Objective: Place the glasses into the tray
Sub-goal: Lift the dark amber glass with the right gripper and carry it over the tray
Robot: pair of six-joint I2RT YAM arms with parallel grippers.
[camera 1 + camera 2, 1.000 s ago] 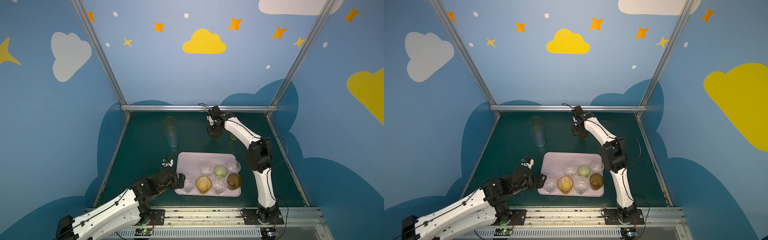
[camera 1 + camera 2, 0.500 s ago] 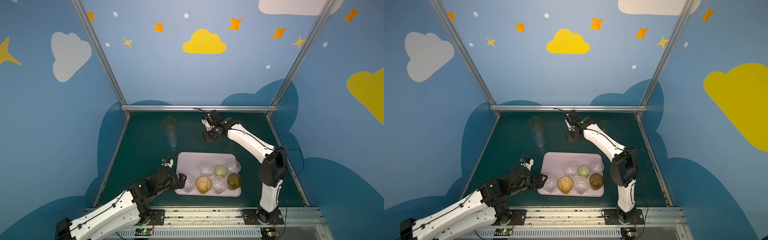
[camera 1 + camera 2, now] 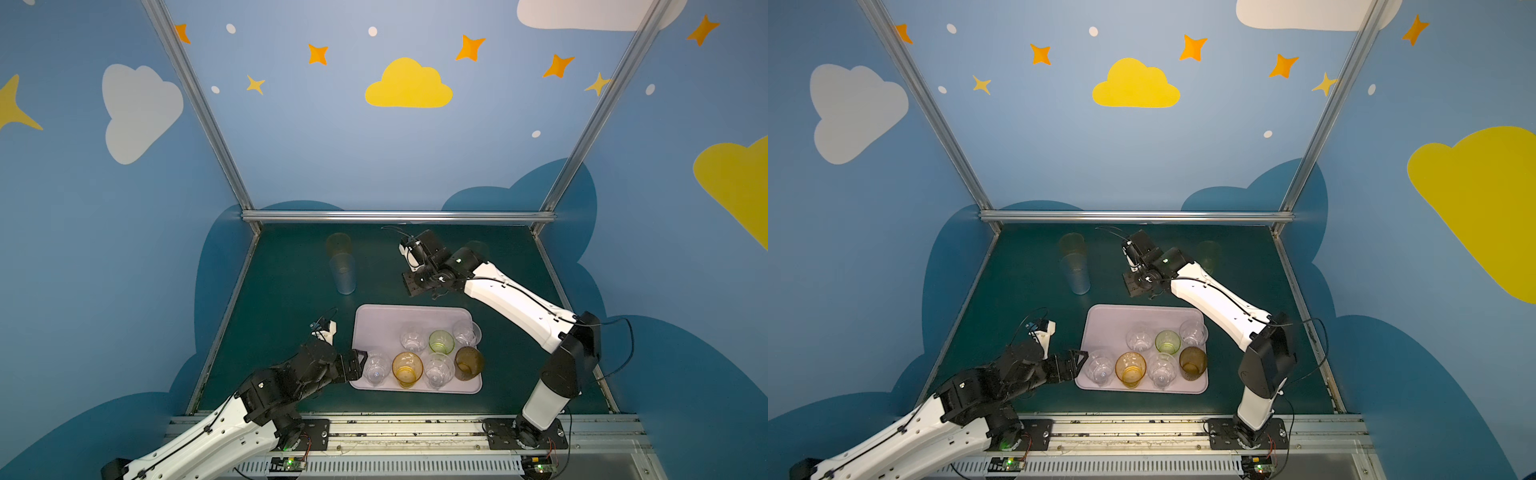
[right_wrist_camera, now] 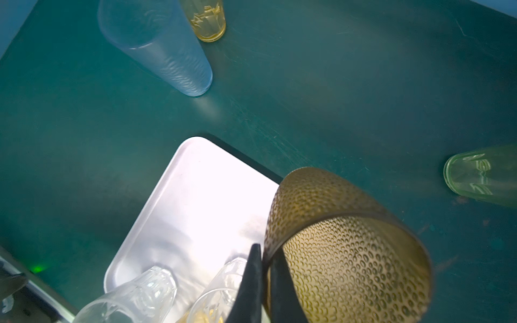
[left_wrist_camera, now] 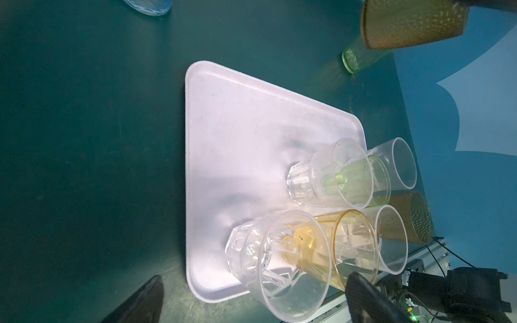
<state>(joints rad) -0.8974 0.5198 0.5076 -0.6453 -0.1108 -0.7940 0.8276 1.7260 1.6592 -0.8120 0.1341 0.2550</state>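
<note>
the lilac tray [image 3: 382, 324] lies near the front edge of the green bench [image 3: 291, 291], about midway between its sides. seven short glasses stand in it, crowded toward its front and right: along the front rim from the left corner a clear faceted tumbler [image 3: 376, 370], an amber tumbler [image 3: 407, 369], a second clear tumbler [image 3: 438, 370] and a brown tumbler [image 3: 468, 362]; behind them a third clear tumbler [image 3: 412, 338], a short green tumbler [image 3: 441, 340] and a fourth clear tumbler [image 3: 466, 332] by the right rim. the left gripper [image 3: 360, 365] sits at the tray's front left corner, jaws wide apart, just beside the clear faceted tumbler; whether it touches cannot be told. the right gripper [image 4: 264, 251] is clamped on the wall of a brown dimpled tumbler [image 4: 349, 251], one finger inside the rim and one outside, holding it clear of the bench near the tray's far edge. three tall glasses stand on the bench beyond the tray: an orange tumbler [image 3: 338, 244] left of middle near the far edge, a blue tumbler [image 3: 344, 274] just in front of it, and a green tumbler [image 3: 1208, 253] toward the far right corner.
</note>
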